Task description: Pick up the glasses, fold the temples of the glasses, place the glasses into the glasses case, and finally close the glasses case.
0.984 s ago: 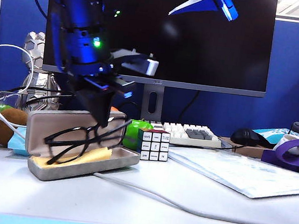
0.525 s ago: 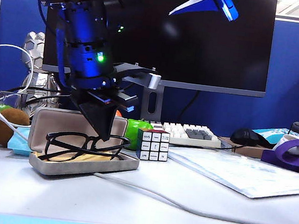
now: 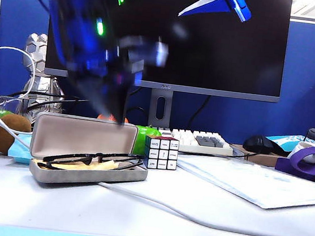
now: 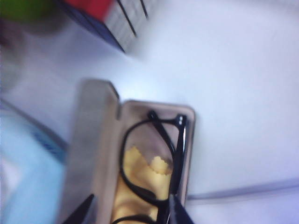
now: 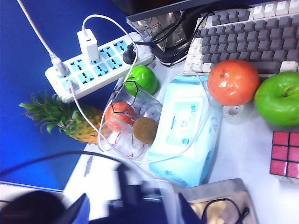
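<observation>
The black thin-framed glasses [image 3: 93,159] lie folded inside the open grey felt glasses case [image 3: 86,144], lid unclosed; left gripper [image 4: 128,212] hangs part-open above, right gripper [image 5: 133,207] part-open, empty, overhead.

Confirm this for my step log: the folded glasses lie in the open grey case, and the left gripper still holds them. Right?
Not quite. The left gripper has let go and stands open above the glasses, which lie in the open glasses case. The exterior view shows it.
</observation>
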`<state>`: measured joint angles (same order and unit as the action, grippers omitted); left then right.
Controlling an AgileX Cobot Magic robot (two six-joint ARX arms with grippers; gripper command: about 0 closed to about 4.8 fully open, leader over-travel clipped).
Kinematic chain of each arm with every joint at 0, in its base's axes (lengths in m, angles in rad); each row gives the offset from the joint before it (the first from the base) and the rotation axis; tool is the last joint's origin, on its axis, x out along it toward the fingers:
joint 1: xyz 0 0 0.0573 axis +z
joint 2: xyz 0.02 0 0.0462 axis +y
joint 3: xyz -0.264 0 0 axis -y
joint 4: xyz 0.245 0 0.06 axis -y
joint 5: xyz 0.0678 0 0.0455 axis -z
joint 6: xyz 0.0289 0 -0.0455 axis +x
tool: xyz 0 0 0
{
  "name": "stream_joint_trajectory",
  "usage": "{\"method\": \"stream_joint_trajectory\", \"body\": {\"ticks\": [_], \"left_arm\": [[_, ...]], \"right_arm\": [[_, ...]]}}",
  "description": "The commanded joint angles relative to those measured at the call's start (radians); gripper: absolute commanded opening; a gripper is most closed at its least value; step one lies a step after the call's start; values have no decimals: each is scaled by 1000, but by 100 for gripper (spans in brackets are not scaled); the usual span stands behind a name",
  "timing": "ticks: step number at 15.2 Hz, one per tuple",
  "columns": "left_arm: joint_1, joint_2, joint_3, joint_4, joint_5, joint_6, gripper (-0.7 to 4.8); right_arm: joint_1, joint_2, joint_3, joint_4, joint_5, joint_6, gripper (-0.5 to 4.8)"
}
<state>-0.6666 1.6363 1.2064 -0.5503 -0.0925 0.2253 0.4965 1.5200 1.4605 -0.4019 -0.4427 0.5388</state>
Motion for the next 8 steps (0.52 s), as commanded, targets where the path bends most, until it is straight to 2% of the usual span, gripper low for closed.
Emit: {"method": "stream_joint_trajectory", "body": {"ticks": [1, 2, 3, 5, 6, 8], "left_arm": [[0, -109, 3, 13, -7, -60, 195], [0, -144, 2, 21, -49, -85, 151], [7, -167, 2, 23, -82, -88, 102], [37, -174, 2, 10, -79, -103, -8], [61, -174, 2, 7, -61, -107, -7], [104, -160, 2, 35, -55, -112, -6]], "right_arm": [[0, -6, 2, -58, 6, -120, 230], [0, -4, 2, -123, 23, -186, 195], [1, 8, 2, -210, 33, -252, 130], [1, 45, 2, -314, 33, -304, 53], [1, 63, 2, -340, 39, -330, 37], [1, 92, 2, -361, 56, -333, 37]]}}
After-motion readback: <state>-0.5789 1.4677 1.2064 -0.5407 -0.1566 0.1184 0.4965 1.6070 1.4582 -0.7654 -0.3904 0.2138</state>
